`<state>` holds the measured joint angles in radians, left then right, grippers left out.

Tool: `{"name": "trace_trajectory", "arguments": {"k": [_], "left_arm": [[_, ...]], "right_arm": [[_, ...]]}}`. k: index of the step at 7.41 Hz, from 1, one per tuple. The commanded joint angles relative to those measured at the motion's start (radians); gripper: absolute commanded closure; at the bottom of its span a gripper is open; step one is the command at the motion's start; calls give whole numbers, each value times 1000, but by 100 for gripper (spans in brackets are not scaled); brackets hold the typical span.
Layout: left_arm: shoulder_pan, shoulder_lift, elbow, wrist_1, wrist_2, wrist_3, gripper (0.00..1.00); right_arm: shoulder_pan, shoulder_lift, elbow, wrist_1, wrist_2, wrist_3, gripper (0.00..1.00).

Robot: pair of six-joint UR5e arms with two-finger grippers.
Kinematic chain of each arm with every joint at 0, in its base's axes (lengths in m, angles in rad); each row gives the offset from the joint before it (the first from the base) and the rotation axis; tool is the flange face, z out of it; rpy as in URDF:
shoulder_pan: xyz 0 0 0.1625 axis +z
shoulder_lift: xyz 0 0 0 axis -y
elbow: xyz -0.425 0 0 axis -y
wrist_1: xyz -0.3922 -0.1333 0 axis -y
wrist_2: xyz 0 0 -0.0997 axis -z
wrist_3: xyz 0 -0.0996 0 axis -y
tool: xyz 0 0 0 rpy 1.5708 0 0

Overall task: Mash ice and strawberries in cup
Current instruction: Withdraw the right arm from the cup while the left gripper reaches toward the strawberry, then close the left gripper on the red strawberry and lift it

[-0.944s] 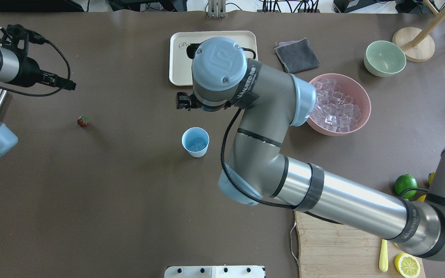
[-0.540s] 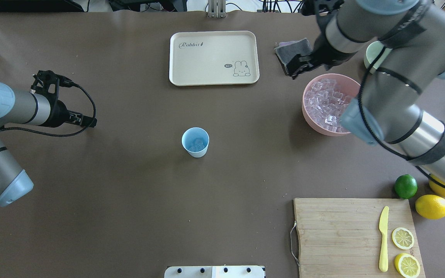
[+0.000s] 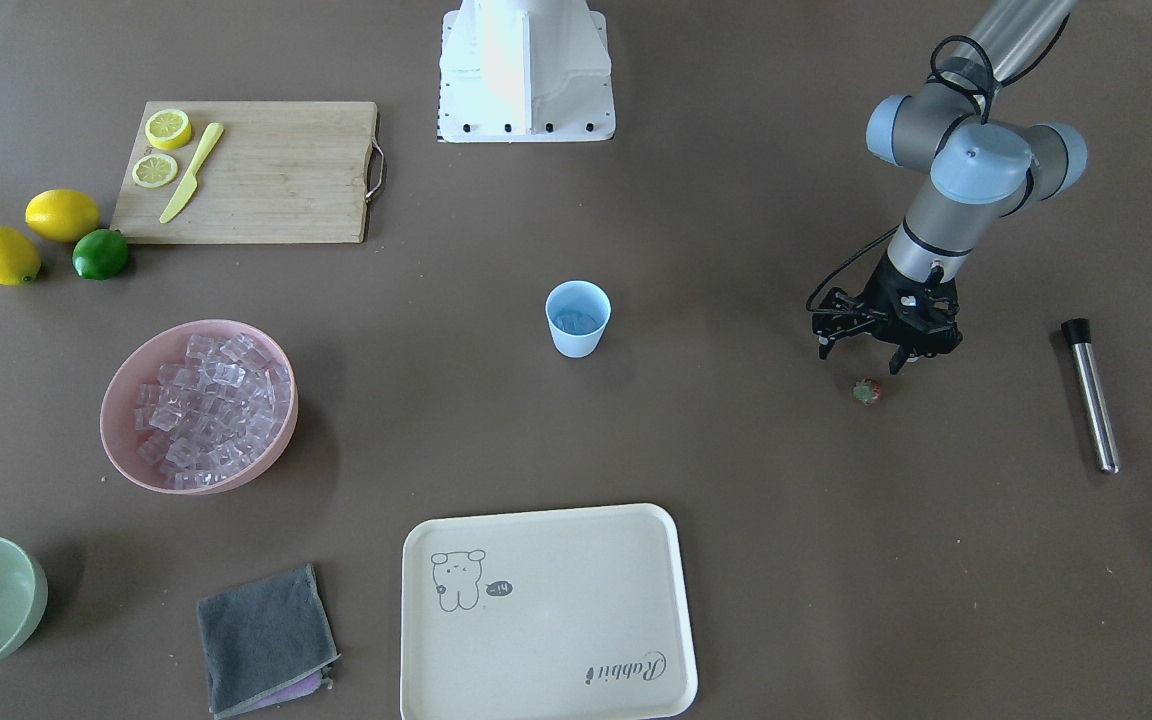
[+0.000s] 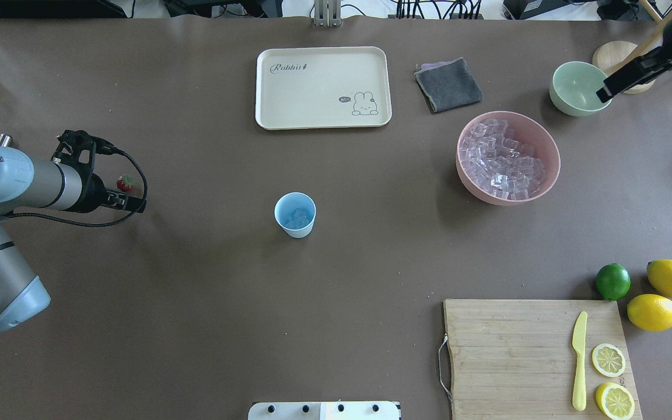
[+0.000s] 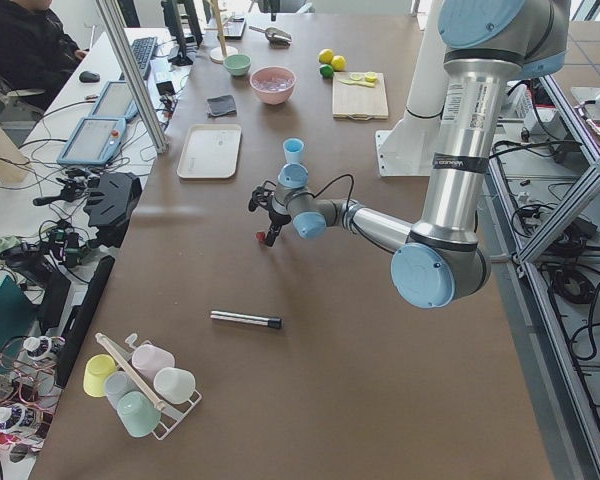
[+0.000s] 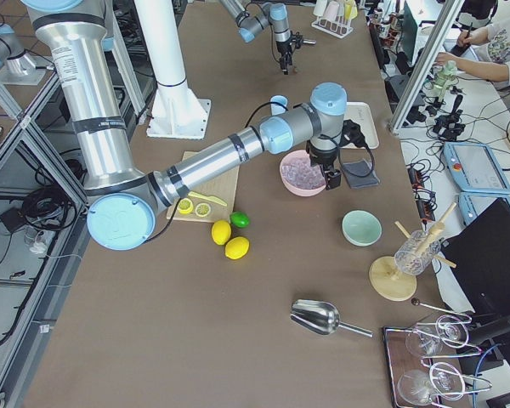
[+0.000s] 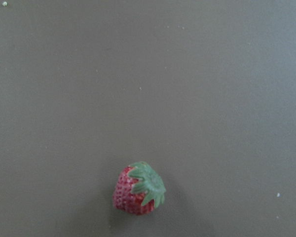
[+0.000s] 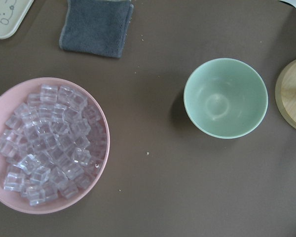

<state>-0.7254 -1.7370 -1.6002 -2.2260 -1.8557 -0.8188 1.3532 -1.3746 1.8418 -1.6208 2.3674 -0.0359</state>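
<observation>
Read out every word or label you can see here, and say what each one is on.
"Rabbit": script on the cream tray, near a corner.
The speech bubble beside the tray's bunny drawing: too small to read.
Print on the left arm, on its upright tube: too blurred.

Small light-blue plastic cup (image 4: 295,214) stands upright mid-table, clear ice cubes (image 4: 296,219) inside; seen from overhead, tiny green-topped red strawberry (image 4: 125,183) lies at its nine o'clock.
</observation>
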Motion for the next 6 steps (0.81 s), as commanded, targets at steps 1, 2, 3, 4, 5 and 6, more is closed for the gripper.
{"name": "trace_trajectory", "arguments": {"k": [1, 2, 3, 4, 5, 6], "left_arm": [[-8, -36, 31, 16, 3, 1, 3], [-22, -47, 46, 16, 4, 4, 3], [-46, -47, 64, 14, 3, 19, 3], [-48, -52, 69, 14, 4, 39, 3], [-48, -50, 66, 14, 6, 32, 29], [-46, -52, 69, 14, 6, 29, 45]], "right_arm": [[46, -57, -47, 2, 13, -144, 2], [46, -60, -47, 2, 13, -144, 2], [46, -69, -46, 13, 13, -141, 2], [46, -69, -42, 19, 13, -131, 2], [44, -69, -36, 18, 13, -130, 2], [44, -70, -41, 19, 13, -133, 2]]}}
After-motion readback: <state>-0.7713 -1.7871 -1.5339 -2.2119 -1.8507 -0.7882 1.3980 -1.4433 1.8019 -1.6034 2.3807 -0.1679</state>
